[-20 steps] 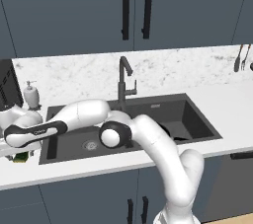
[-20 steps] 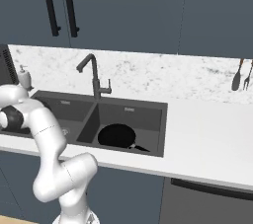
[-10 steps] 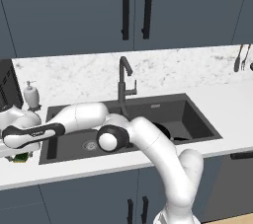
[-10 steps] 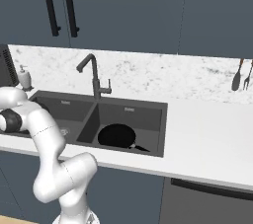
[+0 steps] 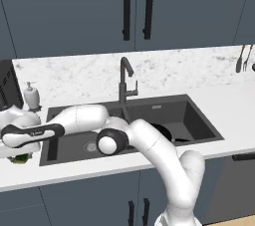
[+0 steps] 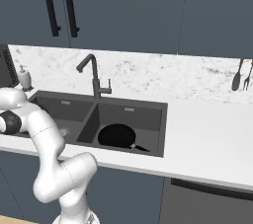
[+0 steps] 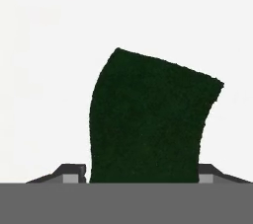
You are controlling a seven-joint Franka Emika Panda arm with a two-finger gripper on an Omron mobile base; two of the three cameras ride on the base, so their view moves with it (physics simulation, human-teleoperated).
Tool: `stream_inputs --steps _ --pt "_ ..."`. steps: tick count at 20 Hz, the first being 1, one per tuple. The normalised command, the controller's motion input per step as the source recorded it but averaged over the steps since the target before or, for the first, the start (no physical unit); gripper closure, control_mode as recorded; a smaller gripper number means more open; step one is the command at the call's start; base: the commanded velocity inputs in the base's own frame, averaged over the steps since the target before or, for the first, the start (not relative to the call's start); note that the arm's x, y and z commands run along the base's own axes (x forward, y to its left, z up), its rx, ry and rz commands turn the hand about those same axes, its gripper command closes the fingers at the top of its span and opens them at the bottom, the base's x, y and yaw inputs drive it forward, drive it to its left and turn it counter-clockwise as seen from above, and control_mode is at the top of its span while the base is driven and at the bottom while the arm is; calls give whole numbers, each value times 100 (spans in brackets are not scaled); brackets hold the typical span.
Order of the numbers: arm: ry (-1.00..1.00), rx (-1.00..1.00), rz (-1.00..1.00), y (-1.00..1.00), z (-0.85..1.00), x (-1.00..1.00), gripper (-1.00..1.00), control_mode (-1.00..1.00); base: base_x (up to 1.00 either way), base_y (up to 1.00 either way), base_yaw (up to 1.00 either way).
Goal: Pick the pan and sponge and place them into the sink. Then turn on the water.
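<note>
The dark green side of the sponge fills the space between my fingertips in the hand view, but for a thin gap at the left one. On the counter left of the sink, a bit of yellow-green sponge peeks out under my gripper, which is still open around it. The black pan lies in the right basin; in the left base view my arm partly hides the pan. No water runs from the dark gooseneck faucet.
A white soap dispenser stands at the back, just behind my hand. A dark appliance sits at the far left. Utensils hang on the wall at the right. White counter stretches right of the sink.
My elbow has drifted slightly left and down. The hand has stayed low over the sponge on the left counter.
</note>
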Motion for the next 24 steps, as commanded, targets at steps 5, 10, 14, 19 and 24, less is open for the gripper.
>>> stream_inputs --steps 5,10,14,19,24 --pt "0 0 0 -84 -21 -41 100 -100 0 0 0" --pt "-6 5 0 -100 -1 -67 100 -100 0 0 0" --pt "-9 16 2 -100 51 -61 100 -100 0 0 0" --pt "-2 23 3 -100 84 -21 100 -100 0 0 0" --pt "0 18 3 -100 77 -12 100 -100 0 0 0"
